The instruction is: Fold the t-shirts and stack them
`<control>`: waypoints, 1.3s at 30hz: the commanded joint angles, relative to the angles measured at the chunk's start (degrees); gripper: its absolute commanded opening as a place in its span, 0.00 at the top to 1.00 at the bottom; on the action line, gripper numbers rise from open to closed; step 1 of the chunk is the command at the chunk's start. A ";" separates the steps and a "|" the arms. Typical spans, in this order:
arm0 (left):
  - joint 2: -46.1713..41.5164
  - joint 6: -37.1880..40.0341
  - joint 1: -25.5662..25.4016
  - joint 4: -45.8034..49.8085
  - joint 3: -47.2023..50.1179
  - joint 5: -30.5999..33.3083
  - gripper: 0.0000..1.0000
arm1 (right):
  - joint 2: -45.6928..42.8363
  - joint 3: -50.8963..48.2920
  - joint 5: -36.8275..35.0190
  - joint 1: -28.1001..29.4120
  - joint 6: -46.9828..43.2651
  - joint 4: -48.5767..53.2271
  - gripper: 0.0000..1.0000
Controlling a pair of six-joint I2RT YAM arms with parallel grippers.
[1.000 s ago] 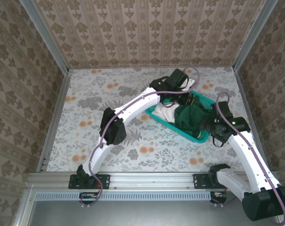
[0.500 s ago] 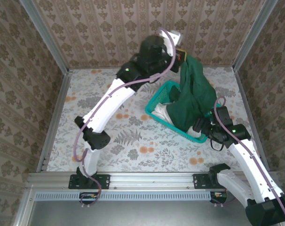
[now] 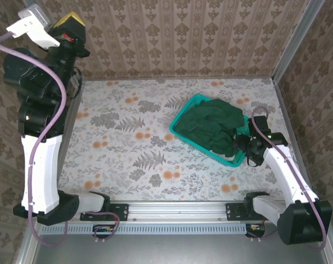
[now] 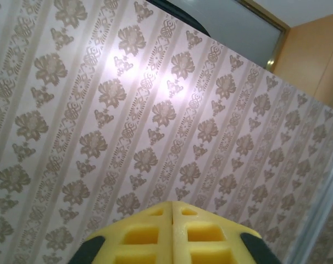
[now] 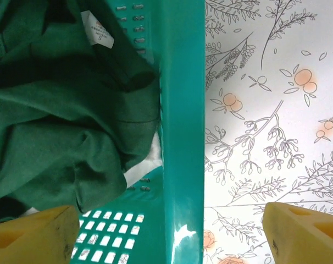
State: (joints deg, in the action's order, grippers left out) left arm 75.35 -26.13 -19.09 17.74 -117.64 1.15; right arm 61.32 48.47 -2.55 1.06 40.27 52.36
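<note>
Basket (image 3: 176, 128) on the right half of the table (image 3: 128, 137), teal, with a dark green t-shirt (image 3: 210, 126) heaped inside it. The cloth is crumpled, with no fold in it that I can see, and it stays inside the rim on the side nearest the right arm. From the right wrist you can see its small white label (image 5: 98, 27) near the basket wall, and a bit of white cloth (image 5: 139, 170) peeking out beneath the green.

The right gripper (image 5: 169, 228) hangs low over that near rim with its fingers spread wide, one over the basket's inside and one over the table outside. It grips nothing. The left arm (image 3: 40, 137) is reared up high at the far left, well apart from the basket. The left gripper (image 4: 172, 212) points at the patterned wall (image 4: 155, 110), its yellow pads pressed together with nothing between them.

To my eye the job is already under way: the shirt has to settle into the basket. That looks like the step in hand. The next move calls for the right gripper to shift off the rim onto the green cloth and close on a good bunch of it. Then it must work the cloth down without snagging the mesh or dragging the basket along. The left arm will have to come down to help tuck the shirt in.
</note>
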 commanded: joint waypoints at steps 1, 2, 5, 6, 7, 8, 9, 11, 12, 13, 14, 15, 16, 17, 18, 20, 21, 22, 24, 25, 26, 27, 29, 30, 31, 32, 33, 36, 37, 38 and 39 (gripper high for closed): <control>6.44 -6.54 0.60 7.30 8.22 -17.60 0.80 | 0.75 1.75 1.34 -0.36 1.85 -0.08 0.13; 7.44 -7.57 0.05 7.23 10.83 -20.62 0.74 | 0.57 1.54 1.40 -0.36 2.44 -0.14 0.13; 11.07 -7.68 -4.39 6.13 18.40 -25.99 0.54 | -0.05 1.27 2.23 -0.35 3.18 -0.09 0.13; 12.86 -5.76 -6.55 7.34 18.84 -26.35 0.46 | -0.10 1.14 2.46 -0.33 3.06 0.00 0.13; 15.24 -3.43 -9.56 9.54 18.26 -26.82 0.39 | -0.23 1.13 2.54 -0.32 2.66 0.32 0.13; 17.57 -1.66 -11.15 11.53 17.17 -27.27 0.34 | -0.19 1.18 2.56 -0.36 2.33 0.59 0.13; 20.41 0.10 -12.87 14.76 15.26 -27.75 0.31 | -0.16 1.19 2.69 -0.30 2.04 1.06 0.13; 26.88 2.78 -15.35 20.22 10.89 -29.35 0.25 | 0.07 1.10 3.42 -0.31 1.61 1.56 0.13; 30.29 4.24 -16.65 23.24 8.44 -29.60 0.22 | 0.19 0.94 3.81 -0.36 1.41 1.69 0.13; 33.90 6.19 -18.04 26.86 5.53 -29.02 0.21 | 0.29 0.92 3.97 -0.35 1.30 1.82 0.13; 36.78 8.18 -19.37 29.87 2.46 -27.49 0.21 | 0.29 0.76 4.23 -0.31 1.17 1.78 0.13; 39.87 10.31 -20.80 32.81 -0.40 -24.66 0.19 | 0.29 0.75 4.62 -0.36 0.92 1.85 0.13; 42.37 12.10 -22.21 34.55 -2.38 -21.96 0.16 | 0.31 0.67 5.19 -0.31 0.71 1.94 0.13; 43.99 12.56 -22.97 34.72 -3.29 -20.74 0.14 | 0.29 0.71 5.59 -0.36 0.45 1.96 0.13; 45.91 12.76 -23.57 34.91 -4.11 -19.80 0.08 | 0.29 0.73 6.01 -0.32 0.10 2.13 0.13; 49.80 13.07 -24.30 36.16 -6.97 -18.86 0.00 | 0.20 0.70 6.74 -0.27 -0.57 2.23 0.13; 51.56 13.27 -24.69 36.68 -8.39 -17.59 0.00 | 0.14 0.83 7.04 -0.27 -0.95 2.39 0.13; 52.70 13.66 -24.96 36.91 -9.34 -16.34 0.00 | 0.20 0.92 7.24 -0.27 -1.22 2.40 0.13; 55.42 14.63 -25.59 38.06 -11.55 -12.50 0.00 | 0.08 1.34 7.30 -0.05 -1.60 2.84 0.13; 56.48 14.86 -25.86 38.32 -12.42 -11.69 0.00 | -0.01 1.32 7.43 0.06 -1.60 2.79 0.13; 57.63 14.97 -26.00 38.28 -13.09 -11.60 0.00 | -0.15 1.44 7.60 0.32 -1.60 2.80 0.13; 58.89 14.81 -26.08 38.34 -13.88 -11.57 0.00 | -0.12 1.43 7.94 0.50 -1.67 2.68 0.13; 61.19 14.92 -26.81 38.75 -15.52 -11.06 0.00 | 0.09 2.20 8.03 0.83 -2.89 2.97 0.12; 62.20 14.97 -27.20 38.65 -16.12 -10.88 0.01 | 0.33 2.94 7.37 1.03 -3.69 3.55 0.12; 62.97 14.86 -27.46 38.65 -16.51 -10.82 0.02 | 0.62 3.73 6.65 1.26 -4.39 3.98 0.12; 63.66 14.27 -27.78 38.69 -17.13 -10.06 0.04 | 0.94 4.47 5.99 1.63 -4.89 4.15 0.11; 64.38 13.65 -28.08 39.06 -17.72 -8.52 0.12 | 1.15 4.92 5.72 1.98 -5.26 4.10 0.11; 65.53 12.18 -28.36 39.70 -19.51 -8.12 0.37 | 1.76 5.38 5.48 2.32 -5.55 3.65 0.11; 65.54 11.75 -28.36 39.66 -19.96 -8.39 0.37 | 1.89 5.27 5.45 2.32 -5.51 3.63 0.11; 65.56 11.65 -28.52 39.71 -20.39 -8.76 0.36 | 1.88 5.25 5.37 2.36 -5.38 3.63 0.10; 65.54 11.63 -28.70 39.58 -20.81 -8.88 0.36 | 1.92 5.22 5.23 2.38 -5.15 3.59 0.10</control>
State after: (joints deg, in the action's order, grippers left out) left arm 140.62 -13.45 -47.33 54.94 -135.66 -8.64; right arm 62.65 52.69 3.77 3.07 35.94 54.30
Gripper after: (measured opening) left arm 0.639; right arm 0.895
